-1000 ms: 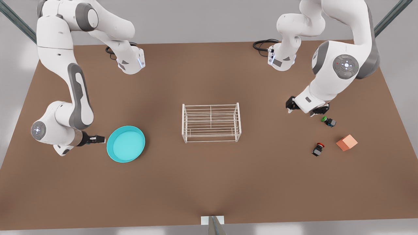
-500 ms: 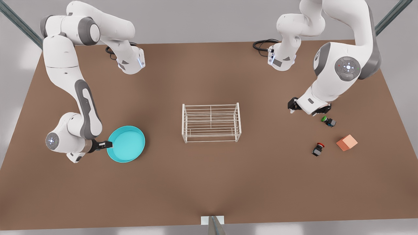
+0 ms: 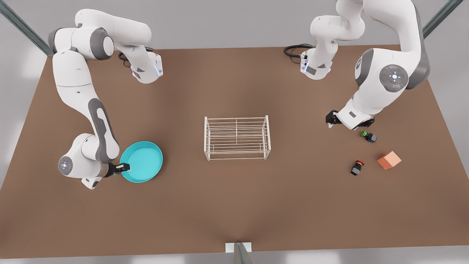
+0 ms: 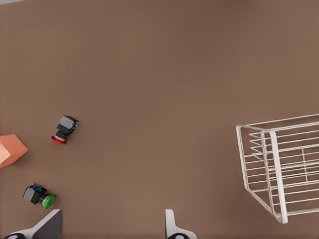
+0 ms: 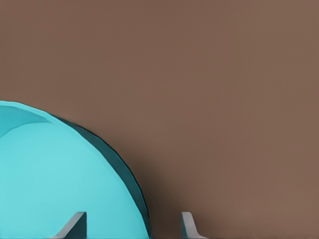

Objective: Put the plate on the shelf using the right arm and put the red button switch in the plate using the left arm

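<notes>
Right gripper [image 3: 125, 168] straddles the near rim of the round turquoise plate [image 3: 143, 161], fingers apart, not clamped. Risk: a shallow bite lets the plate slip. Left gripper [image 3: 331, 121], fingers apart, hovers right of the white wire shelf [image 3: 236, 138]; red-capped button switch [image 3: 356, 167] lies farther right beside a green-capped switch [image 3: 368, 136] and an orange cube [image 3: 389, 160].

On my feed I see a brown table [image 3: 234, 205] filling the workspace. Toward the front view's right lies a small switch with a green cap [image 3: 369, 136], tipped on its side. Nearer the camera and further right sits an orange cube [image 3: 389, 160], well apart from that switch. At the table's far edge I make out two coils of black cable [image 3: 293, 49], one on each side. A grey strut [image 3: 240, 253] pokes in at the table's near edge
</notes>
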{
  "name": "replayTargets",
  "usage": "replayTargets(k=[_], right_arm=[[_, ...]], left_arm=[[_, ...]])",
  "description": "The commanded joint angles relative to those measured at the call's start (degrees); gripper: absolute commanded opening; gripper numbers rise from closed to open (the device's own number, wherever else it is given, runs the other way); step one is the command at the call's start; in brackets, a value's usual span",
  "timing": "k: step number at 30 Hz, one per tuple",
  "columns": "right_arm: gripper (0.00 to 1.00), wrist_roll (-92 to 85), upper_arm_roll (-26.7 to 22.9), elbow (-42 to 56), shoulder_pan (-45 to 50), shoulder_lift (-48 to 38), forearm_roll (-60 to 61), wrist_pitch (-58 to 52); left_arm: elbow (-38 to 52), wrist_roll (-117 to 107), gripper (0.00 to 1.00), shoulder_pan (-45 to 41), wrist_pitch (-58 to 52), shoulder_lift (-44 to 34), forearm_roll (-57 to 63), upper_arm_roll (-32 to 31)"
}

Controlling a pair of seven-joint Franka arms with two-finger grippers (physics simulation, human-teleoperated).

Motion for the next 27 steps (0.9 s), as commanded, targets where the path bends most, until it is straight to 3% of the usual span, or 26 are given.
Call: replayTargets(k=[1,5,8,15,27], right_arm=[[0.77,-4.0,0.02,-0.28,-0.24,0.05,0.12,-0.23],[0.69,-5.15,0.02,-1.25,-1.47,0.4,0.12,0.12],[0.5,-6.2,0.02,-1.17,-1.38,0.31,0.12,-0.14],[0.43,-6.03,0.55,-1.17,-1.12,0.22,0.21,-1.02],[0.13,-6.29,0.9,-0.55,-1.2,-0.74,0.21,-3.83]], left_arm=[[0.01,-0.65,1.0,-0.47,0.13,-0.06,0.04,-0.1],[0.01,-0.65,1.0,-0.47,0.13,-0.06,0.04,-0.1],[-0.07,-0.65,1.0,-0.47,0.22,0.02,-0.04,-0.1],[-0.07,-0.65,1.0,-0.47,0.05,-0.06,-0.04,-0.1],[-0.07,-0.65,1.0,-0.47,0.22,0.02,-0.13,-0.01]])
